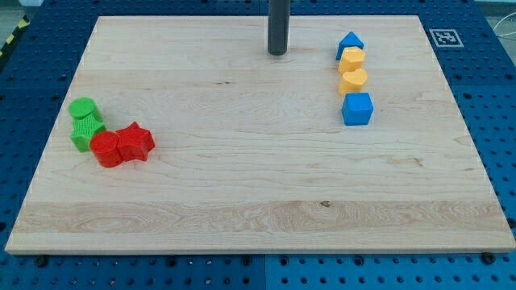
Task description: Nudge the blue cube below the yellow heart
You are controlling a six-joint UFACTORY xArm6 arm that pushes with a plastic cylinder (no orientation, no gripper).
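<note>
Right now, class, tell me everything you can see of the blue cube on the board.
The blue cube is a small, solid-looking block of matte blue, plastic by its look, with a lighter top face and darker front faces. It sits flat on the wooden board at the view's right, turned slightly askew. It is the lowest of a column of four blocks, directly below the yellow heart, which it touches or nearly touches. My tip stands well off to the view's upper left, not in contact.

Single straight rod, dark grey to near black, smooth round cylinder, matte with faint lighter sheen along one side. My tip (277, 53) cut flat, blunt. No markings visible.
</note>
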